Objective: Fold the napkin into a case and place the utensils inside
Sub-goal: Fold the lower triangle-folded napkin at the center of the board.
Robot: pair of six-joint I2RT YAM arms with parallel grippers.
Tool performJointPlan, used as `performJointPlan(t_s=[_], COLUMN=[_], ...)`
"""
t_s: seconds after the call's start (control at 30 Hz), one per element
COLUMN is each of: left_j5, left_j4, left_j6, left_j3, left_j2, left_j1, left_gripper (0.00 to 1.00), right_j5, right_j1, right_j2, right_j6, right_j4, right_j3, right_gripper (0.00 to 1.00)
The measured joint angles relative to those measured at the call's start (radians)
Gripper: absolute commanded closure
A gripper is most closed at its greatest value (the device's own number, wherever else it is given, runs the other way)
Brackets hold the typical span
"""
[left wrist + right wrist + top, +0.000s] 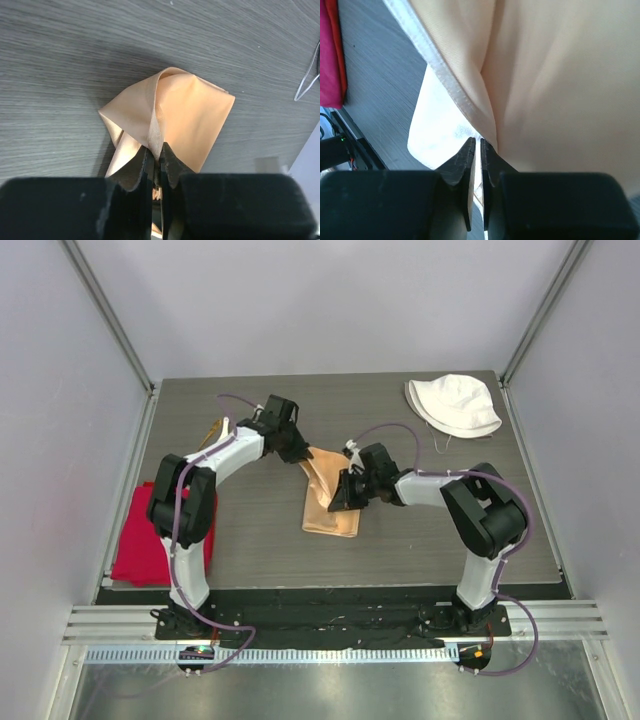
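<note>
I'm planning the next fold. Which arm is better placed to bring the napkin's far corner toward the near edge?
Left, probably. The left gripper pinches a raised fold at the far end of the napkin; the right gripper is empty, low over the napkin, suited to anchoring.

robot lab booth (white panels [330, 300], aluminium frame [108, 310], table-bolted arms [185, 500])

A: Where is the napkin [328, 515]?
B: In the middle of the table [260, 540], peach-orange, with slight sheen.
A: Is it flat?
B: No. The near part lies flat in layers, the far part is raised and bunched into folds.
</note>
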Motion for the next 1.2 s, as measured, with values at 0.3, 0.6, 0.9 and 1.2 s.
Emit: performJointPlan(t_s=[0.3,0.6,0.9,1.2], left_j5=[-0.045,-0.08,-0.198,-0.286], left_j4=[-0.085,-0.168,-0.272,-0.351], left_j6=[0.05,0.052,0.024,-0.029], left_j3=[0.098,0.185,0.364,0.536], left_j2=[0.024,0.081,0.212,0.35], left_j1=[-0.029,-0.045,-0.128,-0.209], left_gripper=[0.99,1.0,1.0,1.0], right_j5=[-0.005,0.01,0.003,-0.017], right_j1=[-0.129,-0.148,-0.145,-0.184], right_j2=[-0.023,0.127,0.29,0.241], right_j6=[-0.019,-0.026,-0.019,0.046], right_j4=[-0.106,-0.119,-0.088,0.011], right_j3=[0.175,0.351,0.417,0.303], right_gripper=[0.8,0.96,0.99,0.99])
